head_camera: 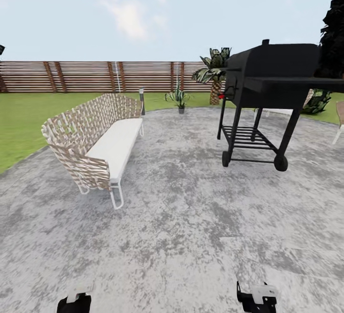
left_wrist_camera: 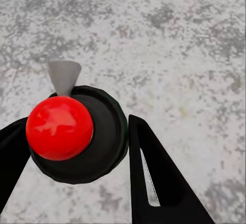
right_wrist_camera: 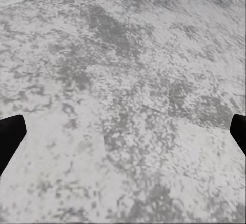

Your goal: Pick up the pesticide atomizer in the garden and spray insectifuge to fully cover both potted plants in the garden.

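Head view looks across a round grey paved patio (head_camera: 191, 217) in the garden (head_camera: 24, 112), with green lawn beyond its far and left edges and a brown slatted wooden fence (head_camera: 95, 77) along the back. On the left part of the patio stands a woven sofa (head_camera: 93, 136) with a white seat cushion. Toward the right edge is a black barbecue grill (head_camera: 272, 79) on a wheeled frame. At the patio's far edge, between sofa and grill, a long-leaved striped plant in a small pot (head_camera: 178, 97) stands on the paving, and a palm with a scaly trunk (head_camera: 215, 72) rises just behind the grill's left end.

Left wrist view shows the left gripper (left_wrist_camera: 77, 147) over the paving with its dark fingers (left_wrist_camera: 154, 178) on either side of the pesticide atomizer (left_wrist_camera: 82, 131) — a black round body with a shiny red ball on top and a grey cone-shaped nozzle. The fingers press against the body, so the gripper is clamped on it.

Right wrist view shows the right gripper (right_wrist_camera: 123, 131) — its black fingertips (right_wrist_camera: 10, 134) sit far apart at the picture's two sides, nothing between them but mottled grey paving.
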Robot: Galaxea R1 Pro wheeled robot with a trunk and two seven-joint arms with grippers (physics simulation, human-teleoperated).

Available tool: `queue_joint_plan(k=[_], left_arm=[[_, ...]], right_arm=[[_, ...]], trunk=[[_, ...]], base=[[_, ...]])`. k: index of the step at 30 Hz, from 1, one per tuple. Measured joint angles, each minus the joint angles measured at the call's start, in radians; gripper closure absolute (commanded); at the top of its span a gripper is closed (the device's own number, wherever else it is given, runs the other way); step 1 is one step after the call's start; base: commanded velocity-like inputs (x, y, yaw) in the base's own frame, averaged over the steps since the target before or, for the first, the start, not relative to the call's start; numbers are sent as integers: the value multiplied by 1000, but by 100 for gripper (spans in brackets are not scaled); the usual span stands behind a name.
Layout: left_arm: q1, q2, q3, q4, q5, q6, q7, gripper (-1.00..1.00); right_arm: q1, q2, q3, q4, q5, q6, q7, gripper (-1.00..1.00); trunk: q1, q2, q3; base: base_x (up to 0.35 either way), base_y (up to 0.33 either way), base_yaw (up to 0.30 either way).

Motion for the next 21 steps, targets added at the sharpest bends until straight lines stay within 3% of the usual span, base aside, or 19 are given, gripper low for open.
queue_joint_plan(k=[21], left_arm=[[0,-2,0,0,0,0,0,100]], right_arm=[[0,-8,0,0,0,0,0,-100]], trunk=[[0,0,0]], base=[[339,0,1]])
